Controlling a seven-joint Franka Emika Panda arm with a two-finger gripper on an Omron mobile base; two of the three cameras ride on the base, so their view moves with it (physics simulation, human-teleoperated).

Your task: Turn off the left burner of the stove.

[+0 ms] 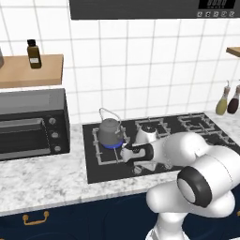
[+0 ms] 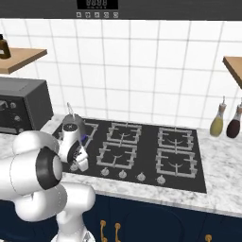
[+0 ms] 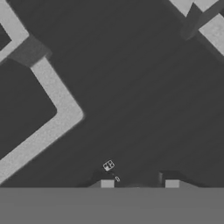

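Observation:
The stove (image 1: 93,171) is a flat black cooktop with several square grates (image 2: 176,161) and silver knobs (image 2: 122,174) along its front edge. Blue flame (image 1: 112,145) shows on the left burner (image 1: 104,154) under a grey kettle (image 1: 109,131). My gripper (image 1: 128,161) points down at the stove's front left edge, just in front of that burner, above the leftmost knob (image 2: 73,166). In the hand view the black stove top (image 3: 131,87) is very close. A grate bar (image 3: 57,94) runs at left, and the gripper (image 3: 139,184) stands open, nothing visible between its fingertips (image 3: 107,184).
A dark toaster oven (image 1: 30,124) stands on the marble counter (image 1: 42,183) left of the stove. Two bottles (image 2: 225,122) stand at the right against the tiled wall. Wooden shelves (image 1: 30,70) hang on both sides, one holding a brown bottle (image 1: 33,54).

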